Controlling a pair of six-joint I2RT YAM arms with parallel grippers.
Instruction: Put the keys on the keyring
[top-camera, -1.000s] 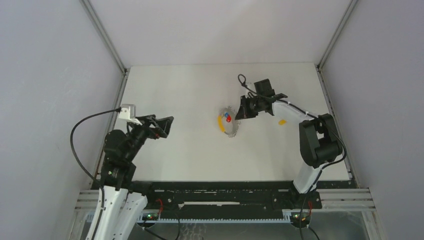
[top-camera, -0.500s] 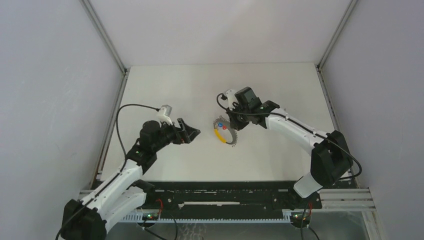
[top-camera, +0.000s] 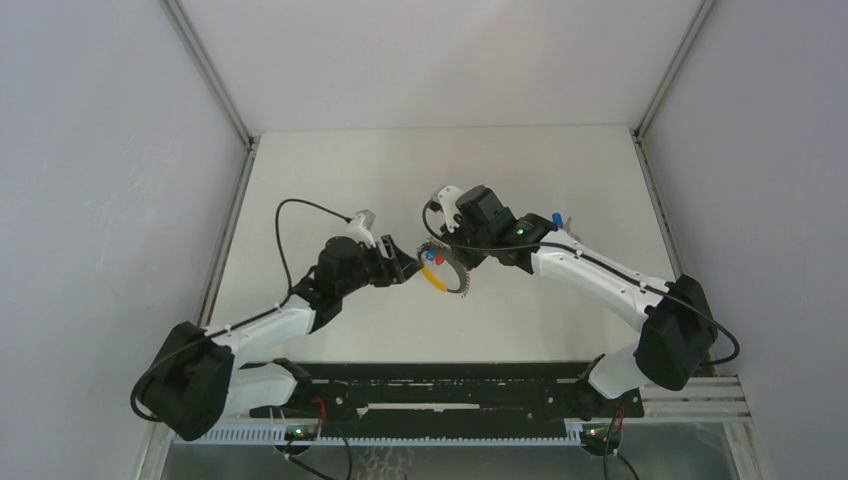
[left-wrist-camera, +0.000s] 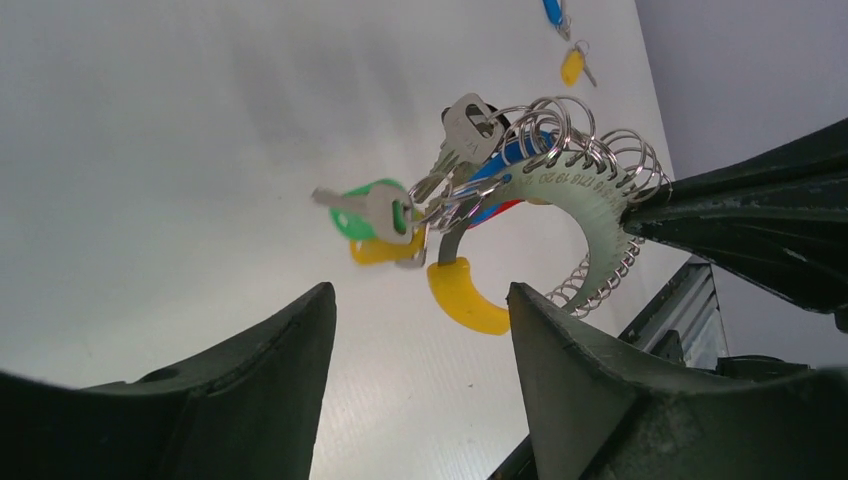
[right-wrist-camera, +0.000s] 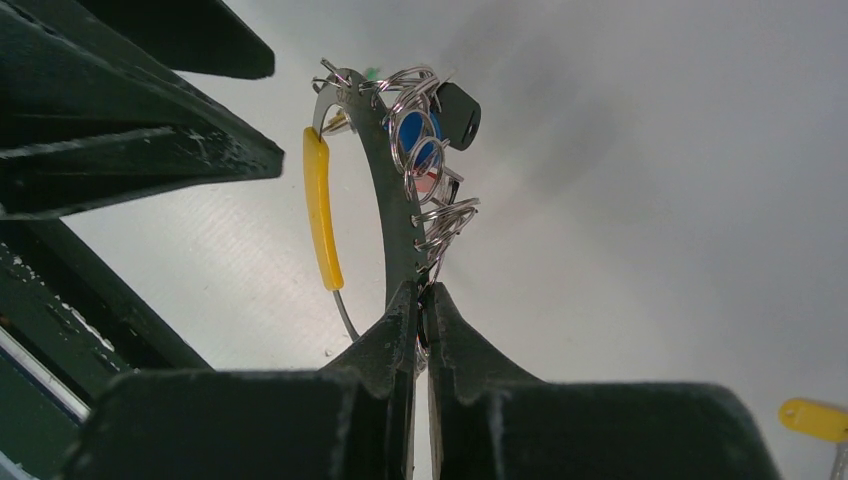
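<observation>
The left fingers (left-wrist-camera: 250, 400) are brought beside the keyring (left-wrist-camera: 590, 215), parted, empty; it is pinched aloft by the right fingers (right-wrist-camera: 385, 350) for threading.

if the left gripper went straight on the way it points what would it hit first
Probably the keyring, at its yellow curved piece, which sits dead ahead of the open left gripper. The right gripper pinches the ring; depth is unclear.
</observation>
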